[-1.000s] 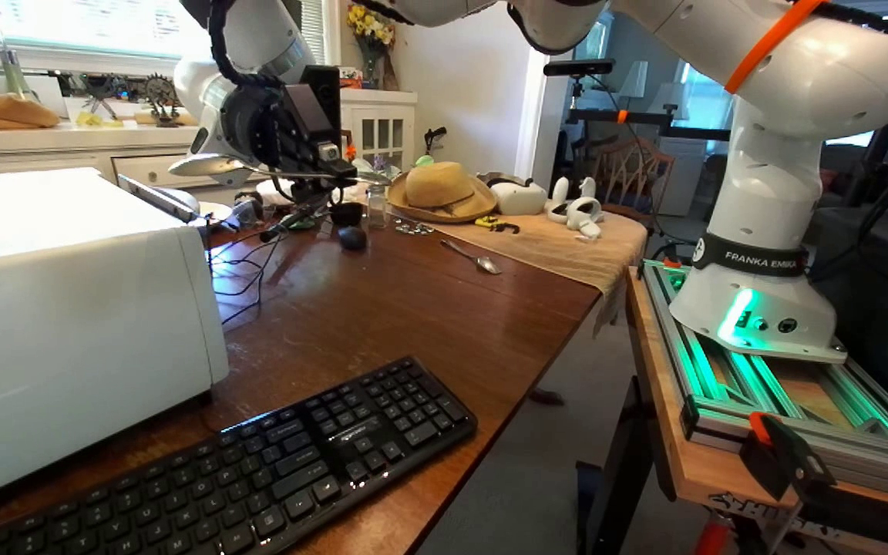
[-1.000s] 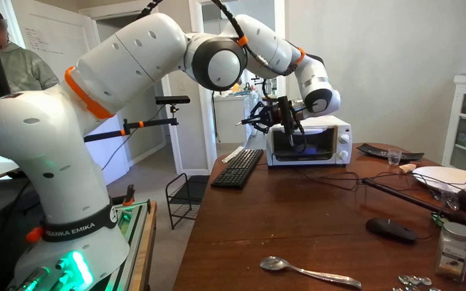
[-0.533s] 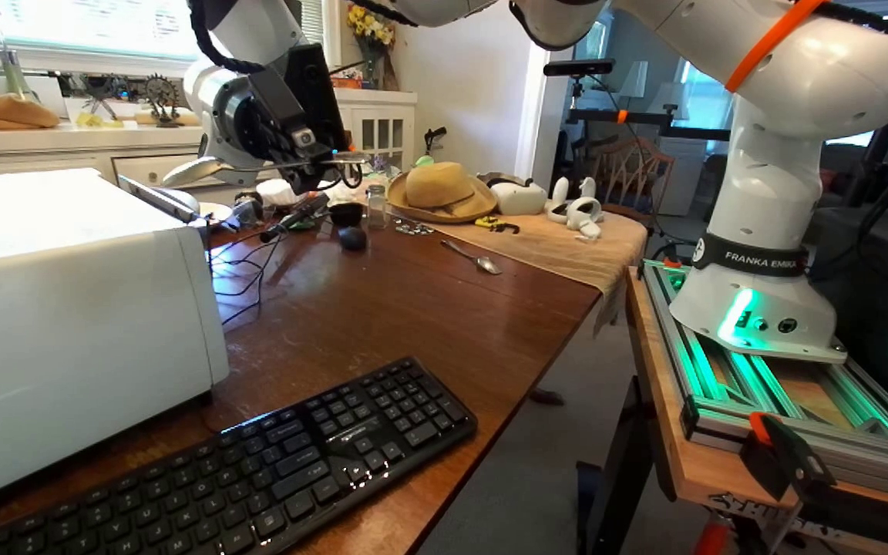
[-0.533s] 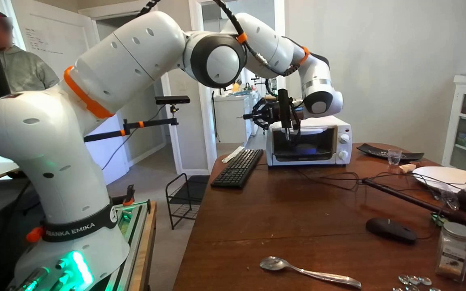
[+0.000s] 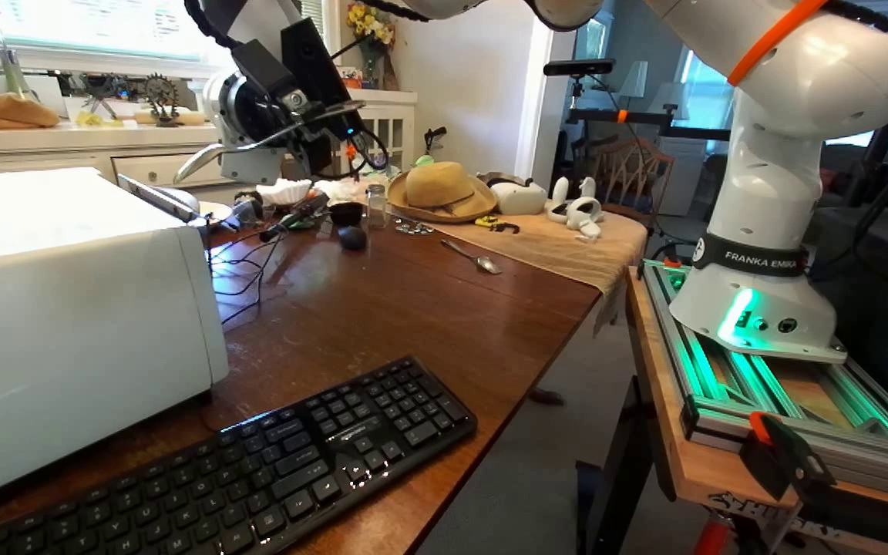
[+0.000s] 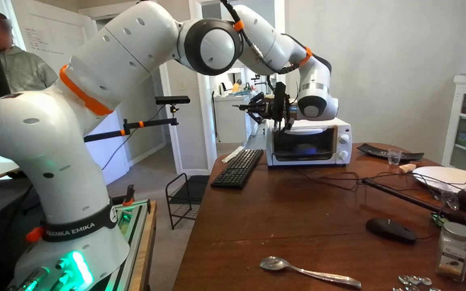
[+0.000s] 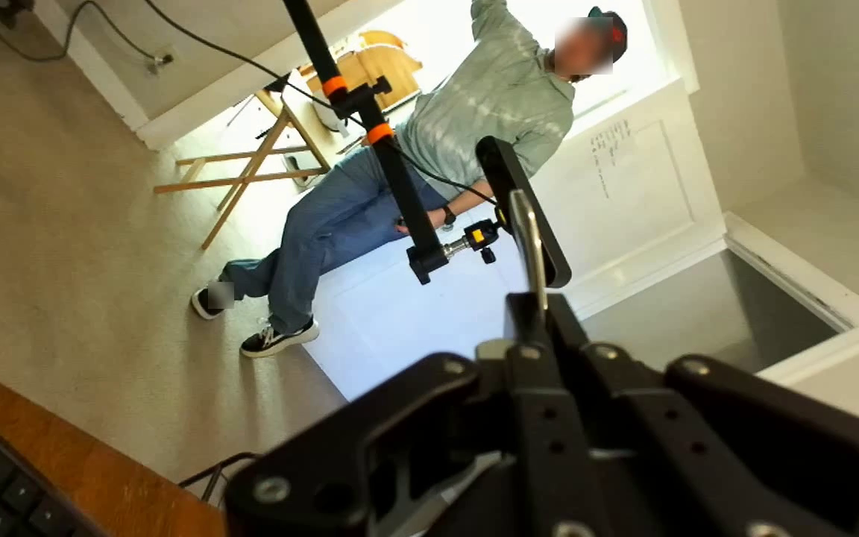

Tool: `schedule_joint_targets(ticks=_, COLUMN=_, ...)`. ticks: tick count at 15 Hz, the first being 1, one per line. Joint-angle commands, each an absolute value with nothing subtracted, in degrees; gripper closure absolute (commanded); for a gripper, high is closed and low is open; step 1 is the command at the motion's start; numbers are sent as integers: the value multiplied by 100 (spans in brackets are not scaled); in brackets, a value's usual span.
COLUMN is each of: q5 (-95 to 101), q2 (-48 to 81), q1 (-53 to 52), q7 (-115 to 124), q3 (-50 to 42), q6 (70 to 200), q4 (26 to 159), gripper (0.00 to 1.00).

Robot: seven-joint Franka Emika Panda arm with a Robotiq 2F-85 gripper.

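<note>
My gripper [image 7: 543,307] is shut on a thin silver utensil [image 7: 528,231], seen nearly edge-on in the wrist view, sticking out past the fingertips. An exterior view shows this utensil [image 5: 255,144] to be spoon-like, with a curved bowl at its left end and a handle rising to the right. The gripper [image 6: 245,107] is in the air beside the white toaster oven [image 6: 310,141], level with its top, pointing away from the oven. Below and near it lies a black keyboard [image 6: 238,169]. A second spoon [image 6: 275,263] rests on the wooden table [image 6: 289,218], well apart from the gripper.
A mouse [image 6: 390,230], a glass jar [image 6: 454,250], cables and a white plate [image 6: 439,178] are along one side of the table. A straw hat [image 5: 444,189] and headset [image 5: 517,196] sit on a cloth. In the wrist view a person [image 7: 489,112] stands behind a camera bar [image 7: 403,186].
My gripper has risen and turned, still shut on the utensil. In an exterior view the utensil has gone from nearly level to tilted, its handle end higher.
</note>
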State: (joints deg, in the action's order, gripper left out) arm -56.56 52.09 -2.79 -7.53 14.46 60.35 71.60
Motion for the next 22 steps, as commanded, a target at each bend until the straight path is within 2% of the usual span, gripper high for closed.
schedule_joint_targets(ticks=1, q5=-5842, q2=5122, q1=-408, q7=-741, q3=1185, q6=5972, q4=7303, gripper=96)
schedule_joint_targets(ticks=3, q5=-5875, q2=4975, q1=-402, q7=-738, q3=1093, q6=6001, q4=7557, gripper=96)
schedule_joint_targets(ticks=4, q5=-5884, q2=4922, q1=-401, q7=-737, q3=1072, q6=6012, q4=7620, gripper=99)
schedule_joint_targets(ticks=13, q5=-5523, q2=5472, q1=-487, q7=-637, q3=831, q6=5879, q4=6829, gripper=99)
schedule_joint_targets(ticks=22, q5=-5022, q2=5819, q1=-582, q7=-718, q3=961, q6=5774, q4=5901, gripper=99)
